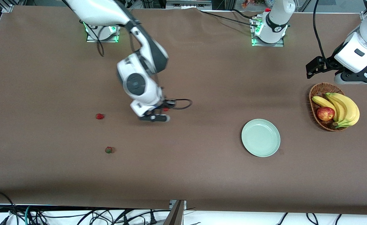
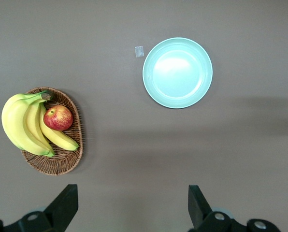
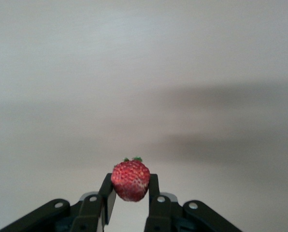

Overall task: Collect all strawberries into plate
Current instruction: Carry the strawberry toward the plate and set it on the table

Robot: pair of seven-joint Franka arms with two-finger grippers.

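My right gripper (image 1: 162, 110) is over the middle of the table and is shut on a strawberry (image 1: 165, 109). In the right wrist view the gripper (image 3: 130, 178) pinches the red berry (image 3: 130, 183) between its fingertips, above the table. Two more strawberries lie toward the right arm's end: one (image 1: 99, 116) is plain red, and one (image 1: 109, 150) with a green cap is nearer the front camera. The mint-green plate (image 1: 260, 137) holds nothing and also shows in the left wrist view (image 2: 178, 72). My left gripper (image 1: 357, 80) waits open (image 2: 132, 200) above the table by the basket.
A brown wicker basket (image 1: 315, 93) with bananas (image 1: 344, 107) and a red-yellow apple (image 1: 325, 113) stands at the left arm's end, beside the plate. It also shows in the left wrist view (image 2: 62, 162). A small white scrap (image 2: 139, 51) lies by the plate.
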